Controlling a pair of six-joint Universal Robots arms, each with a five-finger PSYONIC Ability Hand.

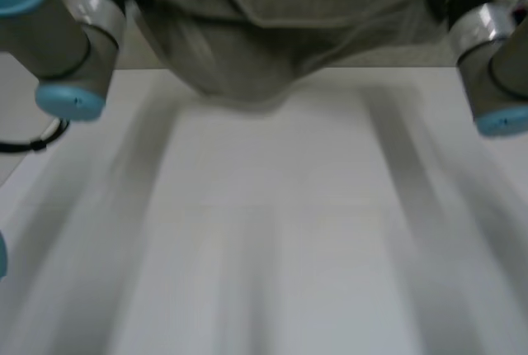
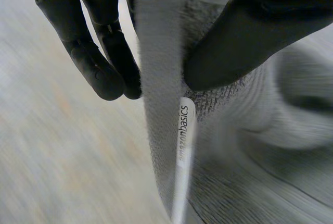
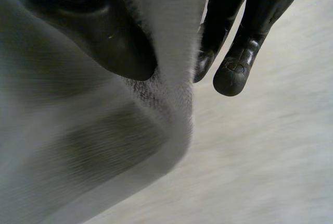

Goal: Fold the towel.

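A grey towel (image 1: 272, 25) hangs in the air above the white table (image 1: 272, 231), stretched between my two arms, its lower edge sagging in the middle. My left hand (image 2: 104, 47) pinches one edge of the towel (image 2: 166, 78) between thumb and fingers, just above a white "amazonbasics" label (image 2: 183, 130). My right hand (image 3: 104, 31) pinches the opposite edge of the towel (image 3: 78, 146) between its thumb and fingers; the cloth falls away below the palm.
The left arm's grey joint with a blue cap (image 1: 70, 99) stands at the table's left side, the right arm's joint (image 1: 495, 82) at its right side. The white tabletop spreads out below the hanging cloth.
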